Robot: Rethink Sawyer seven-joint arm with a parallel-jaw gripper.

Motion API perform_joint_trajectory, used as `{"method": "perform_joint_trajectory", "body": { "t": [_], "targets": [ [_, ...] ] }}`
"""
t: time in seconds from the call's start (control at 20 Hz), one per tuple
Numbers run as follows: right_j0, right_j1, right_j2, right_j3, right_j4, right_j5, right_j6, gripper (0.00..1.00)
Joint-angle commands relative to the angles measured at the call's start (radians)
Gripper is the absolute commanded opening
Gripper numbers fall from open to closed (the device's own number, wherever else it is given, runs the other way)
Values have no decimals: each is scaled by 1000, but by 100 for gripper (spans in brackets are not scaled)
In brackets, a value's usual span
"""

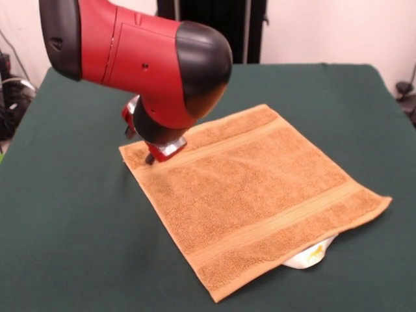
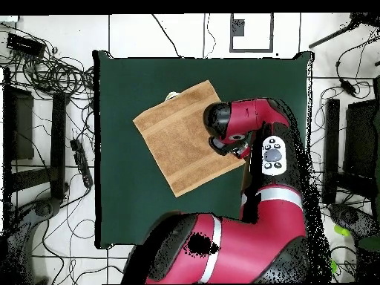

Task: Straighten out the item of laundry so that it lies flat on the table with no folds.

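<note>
The item of laundry (image 1: 253, 195) is an orange-tan terry towel, spread out nearly flat and turned diagonally on the dark green table (image 1: 78, 240). Woven bands run near two of its edges. A white object with a yellow design (image 1: 312, 255) sticks out from under its near edge. My gripper (image 1: 153, 156) is down at the towel's far left corner, touching or just above it, and the arm's red and black wrist hides most of it. From overhead the towel (image 2: 182, 137) lies toward the table's (image 2: 126, 200) far side, with the arm covering its right corner.
The red arm (image 1: 143, 52) leans over the table's far left part in the front view. Around the table on the floor are cables (image 2: 52, 74) and dark stands (image 2: 330, 141).
</note>
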Motion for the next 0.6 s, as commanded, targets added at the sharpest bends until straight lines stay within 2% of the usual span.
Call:
{"method": "perform_joint_trajectory", "body": {
  "t": [0.05, 0.15, 0.35, 0.6],
  "targets": [
    [0, -142, 142, 244, 41, -90, -319, 100],
    [-30, -213, 203, 308, 101, -74, -361, 100],
    [-100, -294, 302, 385, 187, -28, -425, 100],
    [-170, -380, 390, 456, 214, 2, -490, 100]
  ]
}}
